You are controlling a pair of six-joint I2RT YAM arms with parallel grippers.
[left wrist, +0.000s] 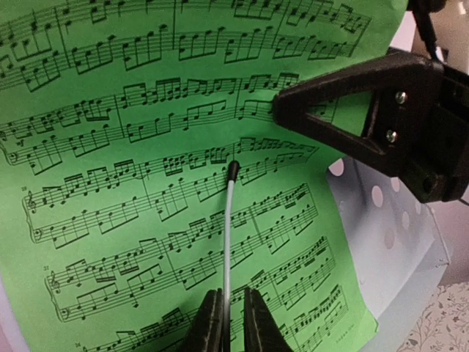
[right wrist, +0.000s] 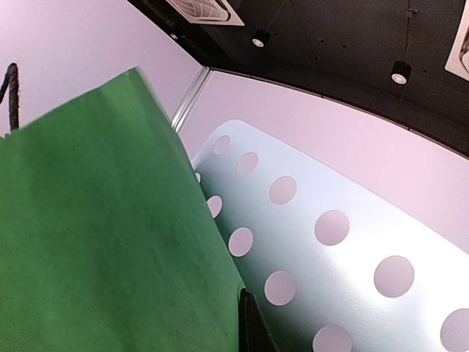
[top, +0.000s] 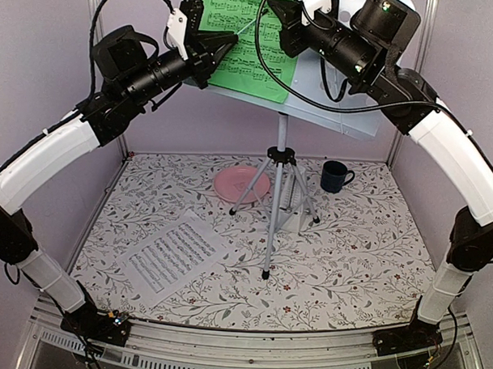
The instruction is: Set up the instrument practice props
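Observation:
The pale grey-blue perforated music stand (top: pixel 346 115) stands on tripod legs mid-table. The green music sheet (top: pixel 243 47) lies on its desk. My left gripper (top: pixel 226 40) is slightly open around the stand's thin white wire page holder (left wrist: pixel 229 235), which crosses the sheet (left wrist: pixel 146 183). My right gripper (top: pixel 283 22) is shut on the sheet's right edge (right wrist: pixel 110 242); one finger (right wrist: pixel 253 330) shows beside the perforated desk (right wrist: pixel 352 242), and it also shows in the left wrist view (left wrist: pixel 366 117). The white music sheet (top: pixel 175 255) lies flat at front left. The white metronome (top: pixel 289 214) is partly hidden behind the tripod legs.
A pink plate (top: pixel 242 183) lies behind the tripod's left leg. A dark blue mug (top: pixel 336 176) stands at the back right. The tripod legs (top: pixel 271 234) spread over the middle of the floral table cover. Lilac walls close in the back and sides.

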